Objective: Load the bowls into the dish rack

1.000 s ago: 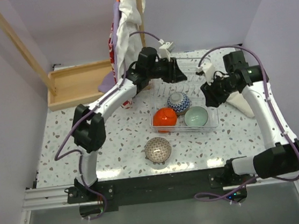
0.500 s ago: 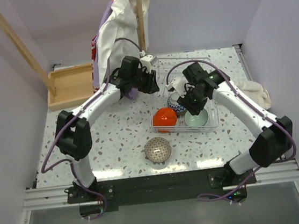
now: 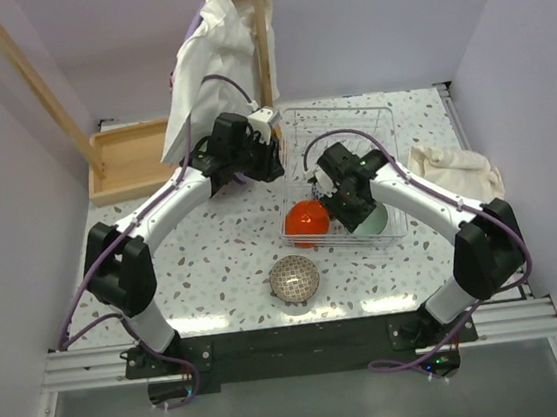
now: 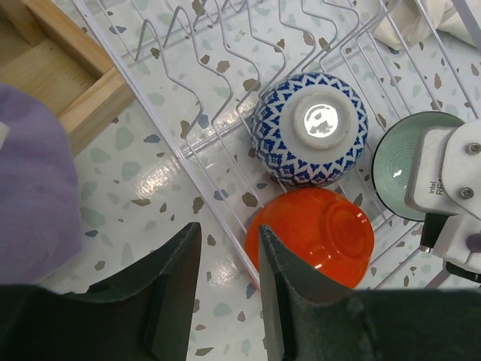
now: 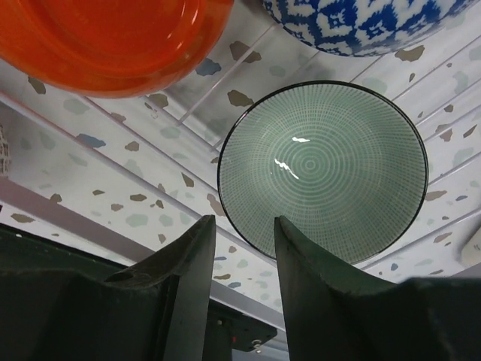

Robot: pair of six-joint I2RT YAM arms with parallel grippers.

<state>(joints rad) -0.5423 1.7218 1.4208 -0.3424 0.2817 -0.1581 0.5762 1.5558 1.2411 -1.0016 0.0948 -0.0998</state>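
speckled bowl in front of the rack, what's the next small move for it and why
Probably move the left gripper, open and empty, over the speckled beige round bowl. It is the only bowl seen standing on the table outside the white wire dish rack; the glossy orange-red bowl, the blue-patterned bowl and the mint green bowl already sit inside it.

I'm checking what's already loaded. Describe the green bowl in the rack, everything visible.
The green bowl is round, pale mint and glossy, with fine concentric ribbing inside and a thin dark rim. It sits mouth up and empty on the wires in the near right corner of the dish rack, close beside the overturned orange-red bowl and blue patterned bowl; whether they touch it is unclear. The right gripper hovers open above it, not touching.
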